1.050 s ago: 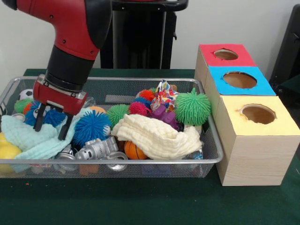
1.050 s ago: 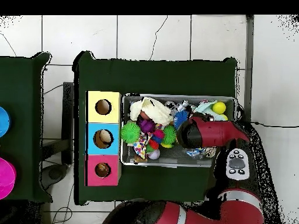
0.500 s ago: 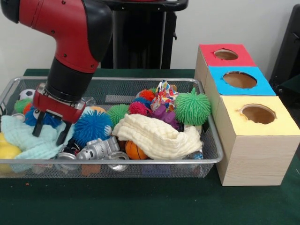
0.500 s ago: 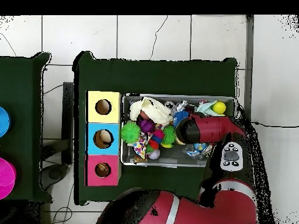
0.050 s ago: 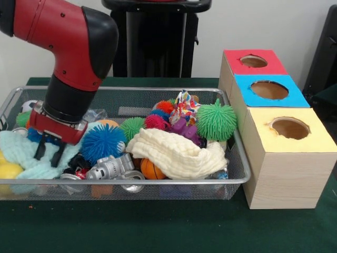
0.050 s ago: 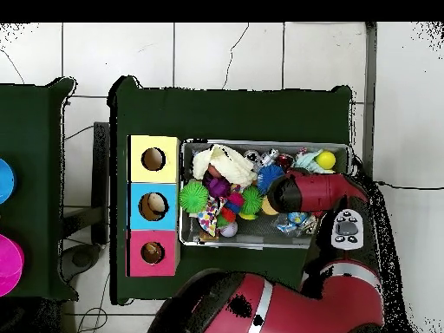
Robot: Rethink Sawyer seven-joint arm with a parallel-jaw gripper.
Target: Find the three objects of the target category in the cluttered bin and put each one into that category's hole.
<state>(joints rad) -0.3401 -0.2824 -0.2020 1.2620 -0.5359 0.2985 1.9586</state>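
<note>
A wire mesh bin point(image 5: 158, 182) holds a jumble of toys and cloths. My gripper point(image 5: 48, 153) is down at its left end, open, with a narrow gap between its fingers. The tips press into a mint cloth point(image 5: 21, 153), and some of that cloth lies between them. A blue spiky ball point(image 5: 102, 142) sits just right of the gripper. A silver robot toy point(image 5: 110, 167) lies at the front. In the overhead view the arm point(image 6: 312, 192) covers the gripper. Three wooden boxes with holes stand right of the bin: red point(image 5: 254, 61), blue point(image 5: 269, 89) and yellow point(image 5: 290, 128).
A cream cloth point(image 5: 174, 153) drapes over the bin's middle, partly over a small basketball point(image 5: 151, 169). A green spiky ball point(image 5: 216, 120) lies at the right end, a yellow ball point(image 5: 9, 171) at the front left, and a soccer ball point(image 5: 29, 105) at the back left.
The gripper has moved left and lower into the mint cloth. Its fingers have drawn closer together.
</note>
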